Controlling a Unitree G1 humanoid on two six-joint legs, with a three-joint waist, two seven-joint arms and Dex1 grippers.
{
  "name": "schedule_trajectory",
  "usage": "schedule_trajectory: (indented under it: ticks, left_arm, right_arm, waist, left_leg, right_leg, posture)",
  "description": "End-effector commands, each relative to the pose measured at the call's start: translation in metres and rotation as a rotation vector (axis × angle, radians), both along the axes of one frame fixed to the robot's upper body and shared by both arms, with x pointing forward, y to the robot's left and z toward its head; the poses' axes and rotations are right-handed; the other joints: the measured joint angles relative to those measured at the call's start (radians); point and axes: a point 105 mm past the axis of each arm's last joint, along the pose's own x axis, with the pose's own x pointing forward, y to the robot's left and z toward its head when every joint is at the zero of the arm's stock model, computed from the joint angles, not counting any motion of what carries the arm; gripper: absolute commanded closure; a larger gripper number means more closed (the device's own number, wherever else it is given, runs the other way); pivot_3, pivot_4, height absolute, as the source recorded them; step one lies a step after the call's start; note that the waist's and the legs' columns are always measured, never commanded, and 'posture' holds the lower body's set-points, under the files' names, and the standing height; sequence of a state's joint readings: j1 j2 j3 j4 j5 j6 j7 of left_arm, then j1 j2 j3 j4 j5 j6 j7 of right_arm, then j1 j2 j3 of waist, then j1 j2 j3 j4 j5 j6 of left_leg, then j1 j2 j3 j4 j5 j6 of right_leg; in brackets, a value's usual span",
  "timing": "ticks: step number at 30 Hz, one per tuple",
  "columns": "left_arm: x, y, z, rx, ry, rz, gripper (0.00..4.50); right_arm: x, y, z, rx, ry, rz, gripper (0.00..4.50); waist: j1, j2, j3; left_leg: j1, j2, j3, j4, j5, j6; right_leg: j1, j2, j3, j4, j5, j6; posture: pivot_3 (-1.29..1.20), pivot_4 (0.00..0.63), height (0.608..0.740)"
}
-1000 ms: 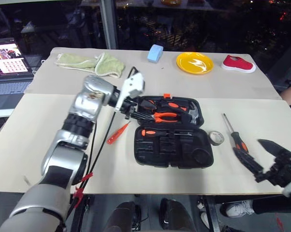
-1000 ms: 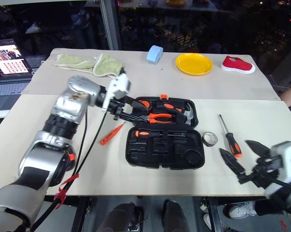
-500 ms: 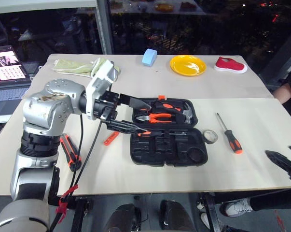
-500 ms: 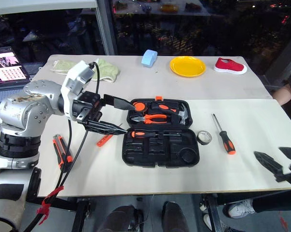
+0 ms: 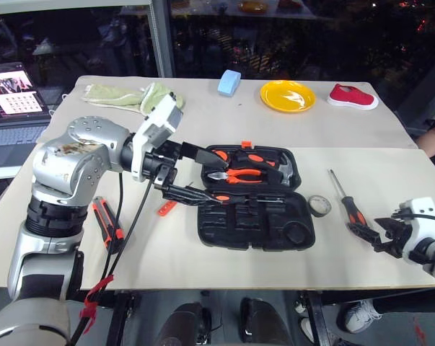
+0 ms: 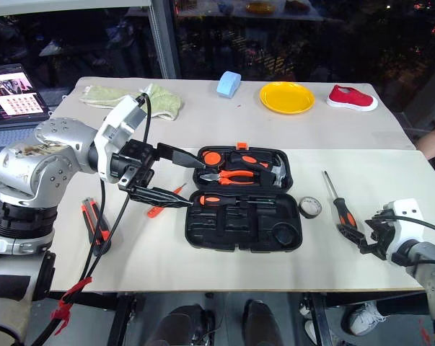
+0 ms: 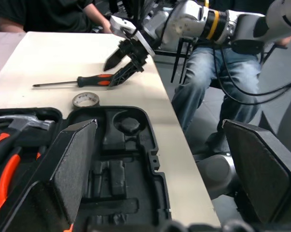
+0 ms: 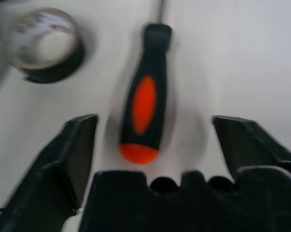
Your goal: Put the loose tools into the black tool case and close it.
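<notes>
Across my table [image 5: 224, 115], the yellow plate [image 5: 288, 94] sits at the far edge, with a blue sponge [image 5: 229, 81] just to its left and a red shoe [image 5: 353, 96] just to its right. Further left of the plate I see a green towel [image 5: 134, 95], and well beyond that an open laptop [image 5: 14, 94].

You can make out the hammer and pliers in the black tool case [image 5: 256, 216], though its moulded slots are dark, and the left gripper [image 5: 203, 173] covers its left end. In the left wrist view the case is cut off by the picture's edges, with the hammer [image 7: 17, 124] and pliers [image 7: 5, 179] only partly in frame. The utility knife [image 5: 106, 223] near the bench's left edge lies partly behind the left arm's cable. In the right wrist view the screwdriver [image 8: 145, 116] and tape roll [image 8: 45, 43] are blurred, and the screwdriver's shaft runs out of the picture.
</notes>
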State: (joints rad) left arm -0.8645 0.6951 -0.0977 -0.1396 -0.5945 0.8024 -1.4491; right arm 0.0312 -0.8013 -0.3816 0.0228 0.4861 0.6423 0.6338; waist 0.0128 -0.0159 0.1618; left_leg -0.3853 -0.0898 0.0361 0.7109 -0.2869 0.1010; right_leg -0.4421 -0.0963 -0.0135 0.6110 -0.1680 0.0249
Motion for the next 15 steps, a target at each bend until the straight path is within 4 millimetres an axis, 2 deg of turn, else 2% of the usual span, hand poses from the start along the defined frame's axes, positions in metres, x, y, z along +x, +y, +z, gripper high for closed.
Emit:
schedule_trajectory:
  ticks: [1, 6, 9, 11, 13, 15]
  left_arm:
    - [0.000, -0.001, 0.011, -0.003, -0.071, -0.008, 0.00]
    - [0.005, -0.002, 0.009, 0.004, -0.089, -0.001, 0.00]
    - [0.008, -0.003, 0.010, -0.002, -0.092, 0.002, 0.00]
    - [0.010, -0.003, 0.008, 0.003, -0.095, 0.008, 0.00]
    - [0.013, 0.000, 0.004, 0.019, -0.100, 0.025, 0.00]
    - [0.016, 0.004, 0.001, 0.030, -0.104, 0.045, 0.00]
  right_arm:
    - [0.007, 0.004, 0.011, -0.006, -0.059, 0.027, 1.78]
    - [0.009, 0.009, 0.011, 0.003, -0.086, 0.045, 3.48]
    - [0.004, 0.006, 0.016, -0.009, -0.106, 0.045, 3.52]
    - [0.002, -0.002, 0.028, -0.026, -0.132, 0.033, 3.52]
    - [0.002, -0.005, 0.054, -0.012, -0.189, 0.040, 3.52]
    - [0.004, 0.004, 0.084, 0.006, -0.256, 0.115, 3.52]
  waist:
    - [-0.002, 0.000, 0.000]
    - [-0.002, 0.000, 0.000]
    - [-0.002, 0.000, 0.000]
    - [0.000, 0.000, 0.000]
    - [0.000, 0.002, 0.001]
    - [-0.001, 0.003, 0.002]
  left_leg:
    - [0.000, 0.000, 0.000, 0.000, 0.000, 0.000]
    - [0.001, 0.000, 0.000, 0.000, 0.000, 0.000]
    - [0.001, 0.000, 0.000, 0.000, 0.000, 0.000]
    - [0.001, 0.000, 0.000, 0.000, 0.000, 0.000]
    - [0.001, 0.000, 0.000, 0.000, 0.000, 0.000]
    - [0.000, 0.000, 0.000, 0.000, 0.000, 0.000]
  right_leg:
    - [0.001, 0.000, 0.000, 0.000, 0.000, 0.000]
    - [0.001, 0.000, 0.000, 0.000, 0.000, 0.000]
    - [0.001, 0.000, 0.000, 0.000, 0.000, 0.000]
    - [0.001, 0.000, 0.000, 0.000, 0.000, 0.000]
    - [0.001, 0.000, 0.000, 0.000, 0.000, 0.000]
    - [0.000, 0.000, 0.000, 0.000, 0.000, 0.000]
  posture:
    - [0.00, 0.150, 0.732]
    - [0.00, 0.150, 0.732]
    - [0.00, 0.150, 0.732]
    - [0.00, 0.150, 0.732]
    - [0.00, 0.150, 0.732]
    - [0.00, 0.150, 0.732]
